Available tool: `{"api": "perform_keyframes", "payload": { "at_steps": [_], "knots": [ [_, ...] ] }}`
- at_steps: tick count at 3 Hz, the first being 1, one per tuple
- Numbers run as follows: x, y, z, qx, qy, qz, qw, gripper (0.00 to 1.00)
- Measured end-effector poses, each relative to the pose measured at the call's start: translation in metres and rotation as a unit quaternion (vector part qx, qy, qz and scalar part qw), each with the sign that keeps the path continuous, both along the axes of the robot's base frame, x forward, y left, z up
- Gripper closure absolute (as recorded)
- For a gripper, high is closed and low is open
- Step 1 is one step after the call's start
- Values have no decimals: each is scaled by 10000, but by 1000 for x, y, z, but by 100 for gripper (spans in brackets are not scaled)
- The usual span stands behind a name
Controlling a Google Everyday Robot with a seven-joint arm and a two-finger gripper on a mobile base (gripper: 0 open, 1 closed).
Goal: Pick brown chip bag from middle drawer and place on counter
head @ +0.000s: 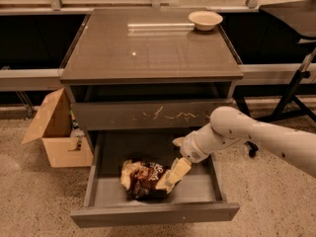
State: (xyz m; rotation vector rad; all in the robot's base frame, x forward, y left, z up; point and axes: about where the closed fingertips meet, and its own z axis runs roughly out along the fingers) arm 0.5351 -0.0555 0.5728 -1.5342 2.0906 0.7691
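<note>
The brown chip bag (pixel 142 178) lies crumpled on the grey floor of the open middle drawer (pixel 154 213), left of centre. My gripper (pixel 171 176) reaches down into the drawer from the right on the white arm (pixel 232 132) and its tip is at the bag's right edge. The bag rests on the drawer floor. The counter (pixel 148 48) is the glossy dark top of the cabinet above.
A pale bowl (pixel 205 19) stands at the counter's back right corner. The scratched drawer front (pixel 148 115) is shut above the open drawer. An open cardboard box (pixel 57 132) stands on the floor to the left. A black table with metal legs (pixel 291 14) is at the right.
</note>
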Motion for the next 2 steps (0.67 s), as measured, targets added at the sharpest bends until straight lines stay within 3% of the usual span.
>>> {"api": "perform_keyframes", "payload": {
  "at_steps": [2],
  "knots": [
    [15, 13, -40, -121, 57, -131, 9998, 0]
  ]
}}
